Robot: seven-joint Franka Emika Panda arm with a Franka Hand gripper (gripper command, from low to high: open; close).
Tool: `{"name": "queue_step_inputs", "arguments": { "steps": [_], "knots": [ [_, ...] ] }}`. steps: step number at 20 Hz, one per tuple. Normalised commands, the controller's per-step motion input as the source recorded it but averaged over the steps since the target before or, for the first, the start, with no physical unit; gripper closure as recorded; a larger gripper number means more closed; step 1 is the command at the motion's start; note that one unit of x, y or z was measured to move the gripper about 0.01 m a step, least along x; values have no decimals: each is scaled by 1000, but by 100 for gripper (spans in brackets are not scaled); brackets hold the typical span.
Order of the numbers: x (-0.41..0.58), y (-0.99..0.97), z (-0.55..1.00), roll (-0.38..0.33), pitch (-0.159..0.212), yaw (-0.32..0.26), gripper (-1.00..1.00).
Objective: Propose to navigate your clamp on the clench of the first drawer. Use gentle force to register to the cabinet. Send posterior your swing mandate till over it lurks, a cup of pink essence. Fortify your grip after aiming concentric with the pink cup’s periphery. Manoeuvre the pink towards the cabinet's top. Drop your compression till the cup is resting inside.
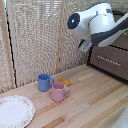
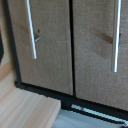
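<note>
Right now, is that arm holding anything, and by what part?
It seems to hold nothing. The pink cup and blue mug sit on the table, far from the arm; its gripper is hidden, facing the cabinet.

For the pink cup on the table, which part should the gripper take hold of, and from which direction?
Probably the rim, from above. The pink cup stands upright with its mouth open upward. Close on the wall away from its handle, which points toward the exterior view's right, and on the side away from the blue cup close by.

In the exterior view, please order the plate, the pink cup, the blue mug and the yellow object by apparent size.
1. Plate, cut by the frame edge yet clearly largest.
2. Pink cup and blue mug: they look alike, so no ranking.
3. Yellow object, smallest.
</note>
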Motion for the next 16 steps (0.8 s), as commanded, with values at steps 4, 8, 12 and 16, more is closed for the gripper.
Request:
{"name": "queue_step_inputs", "arguments": {
  "steps": [4,8,12,16],
  "knots": [
    [145,-154,-49,-375,6,0,-100],
    [-3,-491,39,-326,-23,17,-100],
    [-99,-749,379,-119,-30,58,-100],
    [-16,-914,490,10,-1,51,-100]
  ]
}}
